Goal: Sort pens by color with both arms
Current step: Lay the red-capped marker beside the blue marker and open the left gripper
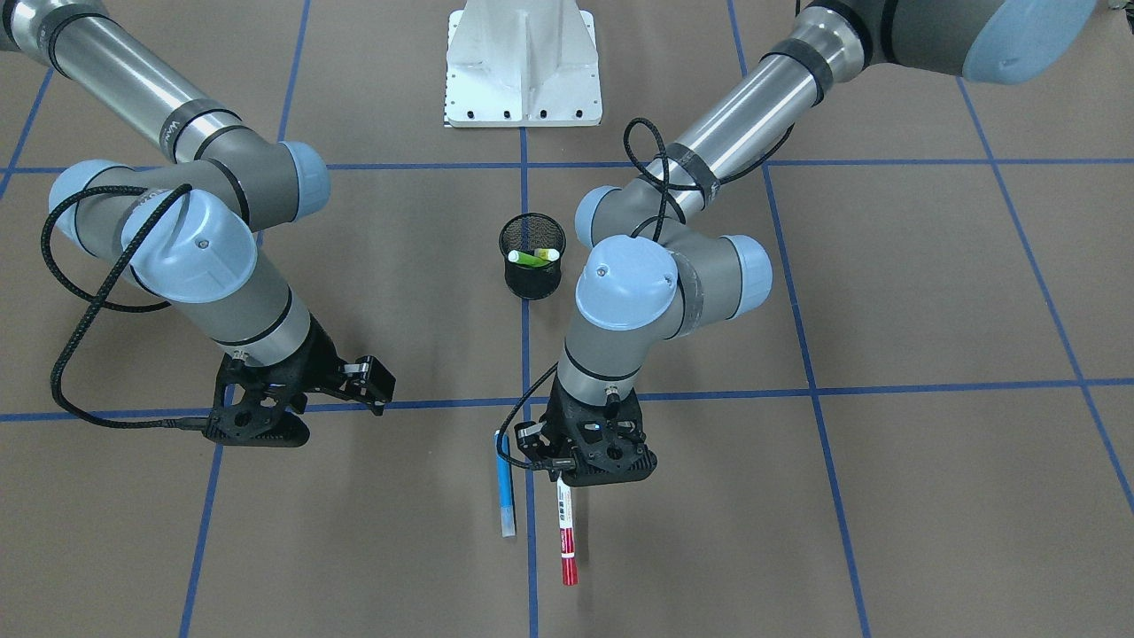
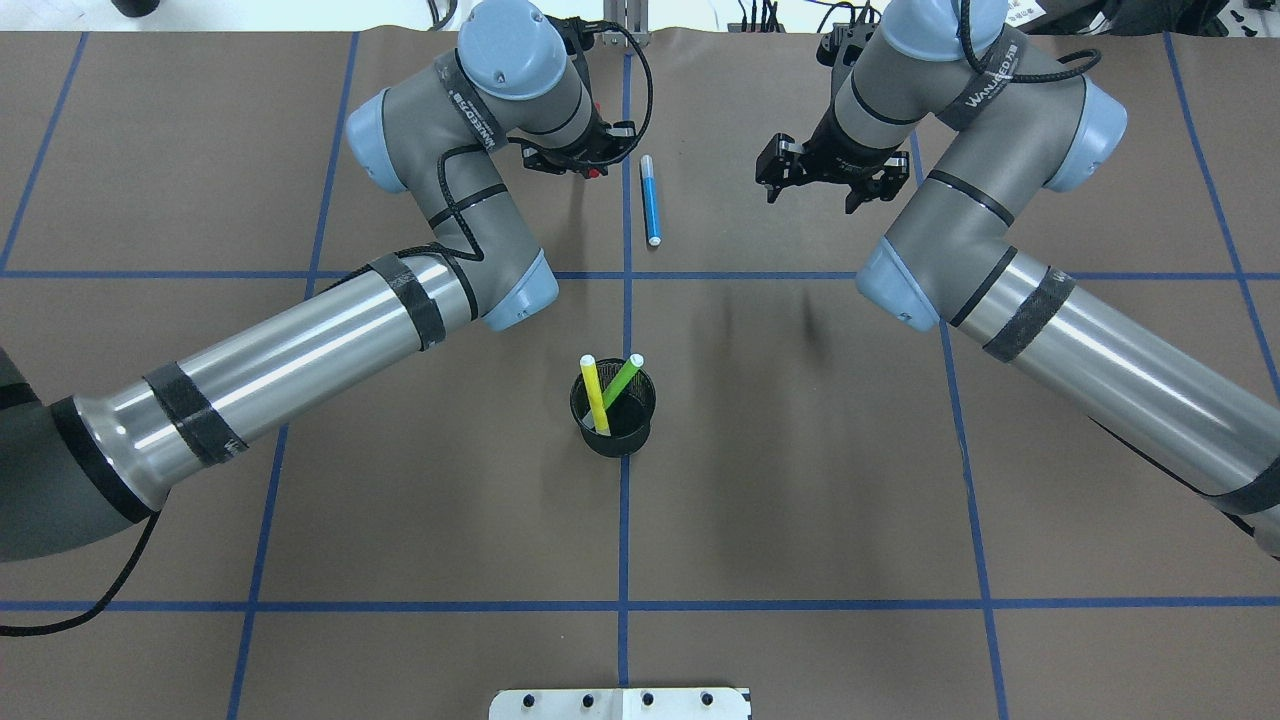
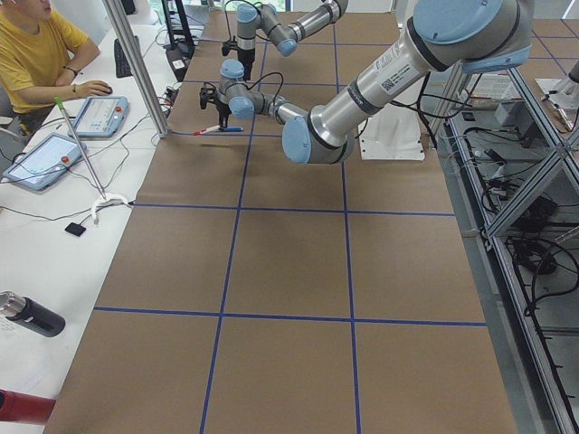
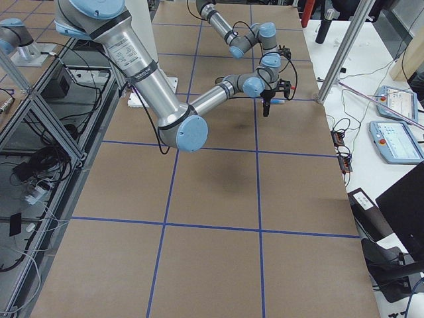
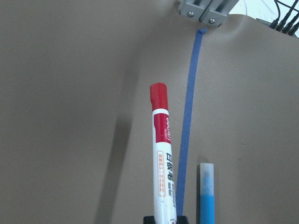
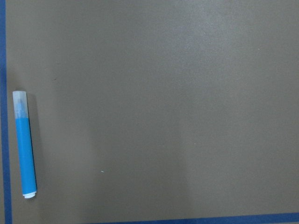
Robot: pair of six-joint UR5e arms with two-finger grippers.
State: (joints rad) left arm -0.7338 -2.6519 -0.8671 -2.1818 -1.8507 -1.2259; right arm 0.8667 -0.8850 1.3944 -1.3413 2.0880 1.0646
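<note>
My left gripper (image 1: 561, 476) is shut on the white pen with the red cap (image 1: 565, 532) and holds it a little above the table. In the left wrist view this red pen (image 5: 161, 154) sticks out forward from between the fingertips. The blue pen (image 1: 505, 486) lies flat on the table just beside it; it also shows in the overhead view (image 2: 650, 200) and in both wrist views (image 5: 207, 198) (image 6: 25, 154). The yellow pen (image 2: 592, 395) and the light green pen (image 2: 621, 380) stand in the black mesh cup (image 2: 613, 430). My right gripper (image 2: 815, 188) is open and empty, to the side of the blue pen.
The white base pedestal (image 1: 523, 71) stands behind the cup. Blue tape lines (image 2: 625, 560) grid the brown table. A metal bracket (image 5: 203, 9) sits at the table's far edge. An operator (image 3: 36, 54) sits at a side desk with tablets.
</note>
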